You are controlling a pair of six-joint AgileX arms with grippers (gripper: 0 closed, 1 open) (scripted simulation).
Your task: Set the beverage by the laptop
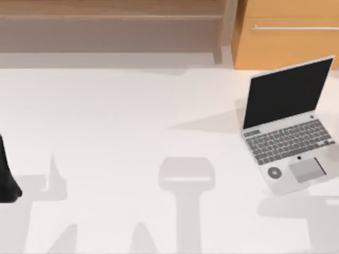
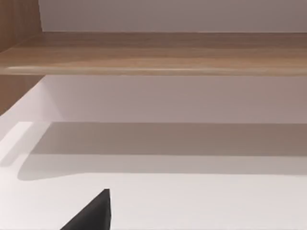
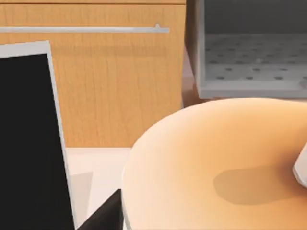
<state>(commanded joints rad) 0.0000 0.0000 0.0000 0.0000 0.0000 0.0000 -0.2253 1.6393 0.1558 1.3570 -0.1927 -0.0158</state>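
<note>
Left gripper [image 2: 91, 215] low over the bare white desk [image 1: 132, 132] at its left edge; right gripper [image 3: 103, 216] close by the laptop [image 1: 288, 143].

Whether either gripper is open or closed, I cannot tell. The laptop sits open at the desk's far right, before a wooden cabinet [image 1: 286, 45]. Its long axis runs left to right, skewed slightly, with the right end farther back. Its black screen faces the near edge, trackpad nearest. In the right wrist view, a rounded peach-coloured object [image 3: 216, 163] looms just beside the screen.
</note>
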